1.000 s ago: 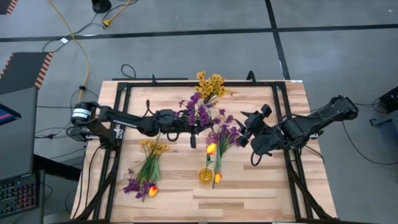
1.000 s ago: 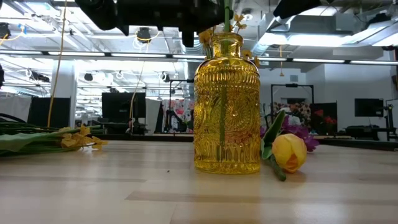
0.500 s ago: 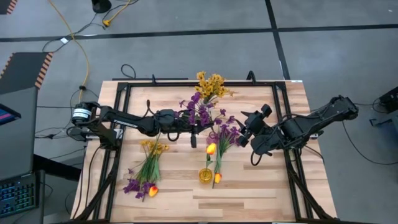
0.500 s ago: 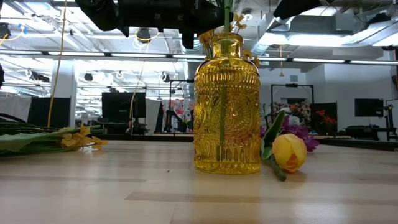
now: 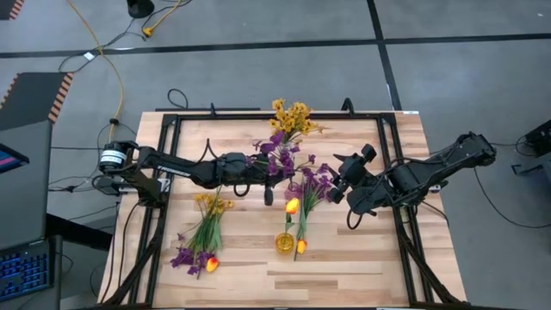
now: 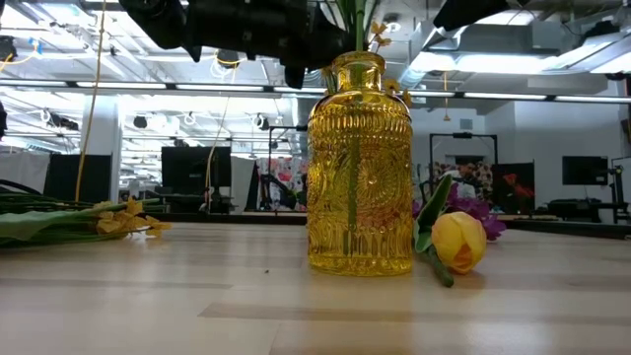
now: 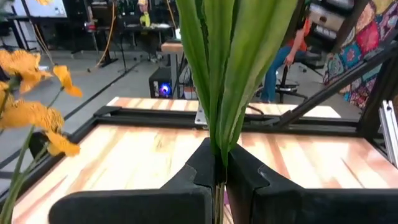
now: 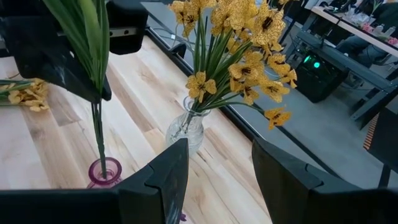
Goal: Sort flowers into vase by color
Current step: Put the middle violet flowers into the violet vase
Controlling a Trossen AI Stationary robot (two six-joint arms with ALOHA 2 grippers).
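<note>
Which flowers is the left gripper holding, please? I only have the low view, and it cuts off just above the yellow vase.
Observer: The left gripper is shut on the stems of the purple flowers.
Operator: Where do the stems end?
Observer: Their lower ends reach the mouth of a small purple vase.
Operator: And the right gripper?
Observer: The right gripper is open and empty, at the table's right side.

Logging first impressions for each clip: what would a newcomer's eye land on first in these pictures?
Probably the ribbed yellow glass vase standing large at the table's near edge, a yellow-orange tulip lying beside it. Next, mid-table, the left hand shut on green stems that reach down into a small purple vase. Behind it, a clear vase holds the small yellow blooms.
</note>
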